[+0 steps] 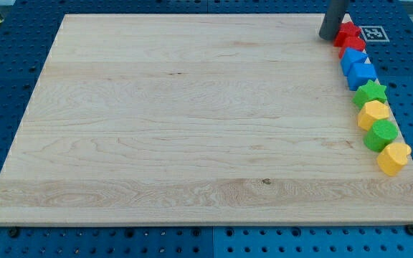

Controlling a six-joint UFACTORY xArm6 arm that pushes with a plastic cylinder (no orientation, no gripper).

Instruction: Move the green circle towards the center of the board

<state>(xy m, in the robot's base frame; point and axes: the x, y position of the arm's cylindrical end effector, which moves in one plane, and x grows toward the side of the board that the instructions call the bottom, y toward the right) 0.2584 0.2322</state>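
Green circle (381,134) smooth, round, between yellow blocks, wooden board (192,122)

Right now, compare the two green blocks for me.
Shape: the green star has points, the green circle is round. Place: the star sits higher in the column along the view's right edge, the circle lower, with a yellow block between them. My tip is nearer the star, though it touches neither. Both are the same green and lie flat on the board.
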